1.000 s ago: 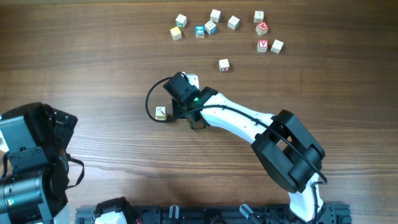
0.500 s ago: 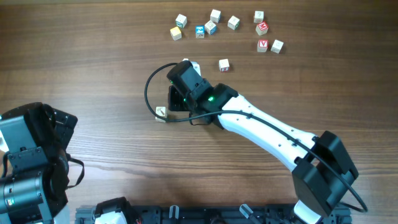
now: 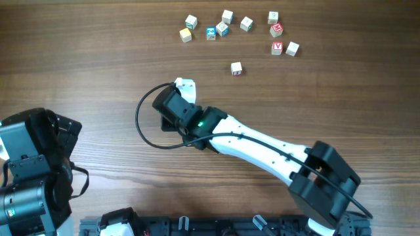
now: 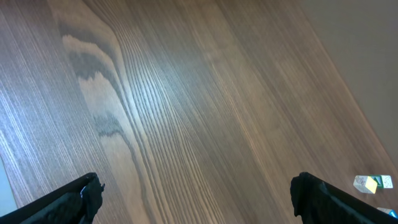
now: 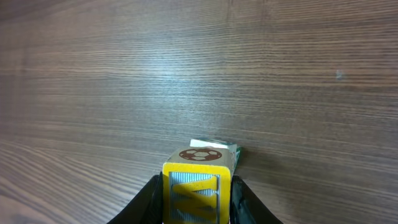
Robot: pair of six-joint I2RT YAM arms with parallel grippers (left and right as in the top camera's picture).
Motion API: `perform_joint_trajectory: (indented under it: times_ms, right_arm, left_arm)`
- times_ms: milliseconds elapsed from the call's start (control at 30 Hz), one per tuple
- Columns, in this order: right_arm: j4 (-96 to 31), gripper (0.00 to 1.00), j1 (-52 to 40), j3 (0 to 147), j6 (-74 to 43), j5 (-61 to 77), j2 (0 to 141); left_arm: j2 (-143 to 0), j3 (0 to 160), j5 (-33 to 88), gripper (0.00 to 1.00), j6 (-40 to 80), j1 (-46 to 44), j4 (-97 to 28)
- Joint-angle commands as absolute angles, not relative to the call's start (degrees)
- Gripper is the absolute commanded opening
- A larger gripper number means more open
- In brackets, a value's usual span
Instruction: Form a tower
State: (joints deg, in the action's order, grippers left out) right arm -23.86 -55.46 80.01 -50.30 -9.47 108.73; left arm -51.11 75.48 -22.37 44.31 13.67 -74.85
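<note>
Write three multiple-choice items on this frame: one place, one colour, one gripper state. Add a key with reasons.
1. In the overhead view, where do the loose cubes lie?
A. beside the left arm
B. in the upper part of the picture
C. under the right arm's elbow

2. What colour frames the face of the held cube that is turned toward the right wrist camera?
A. red
B. black
C. yellow

3. How is the right gripper?
A. shut on the held cube
B. open above bare wood
C. out of every view

Key:
1 B, they are scattered across the top of the picture.
2 C, a yellow border rings that face.
3 A, both fingers press the cube's sides in the wrist view.
</note>
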Motion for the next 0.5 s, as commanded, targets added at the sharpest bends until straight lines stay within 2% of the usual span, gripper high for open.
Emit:
perform_joint_trajectory:
  times_ms: [0, 467]
  right_arm:
    - [-23.0, 0.28, -55.7, 79.9, -51.0, -10.3, 110.5]
    - [-21.7, 0.29, -56.1, 79.9, -48.0, -10.1, 112.4]
  left_arm:
    - [-51.2, 75.2, -21.9, 1.0, 45.1, 14.0, -74.9]
    - [-51.2, 75.2, -21.9, 1.0, 45.1, 14.0, -74.9]
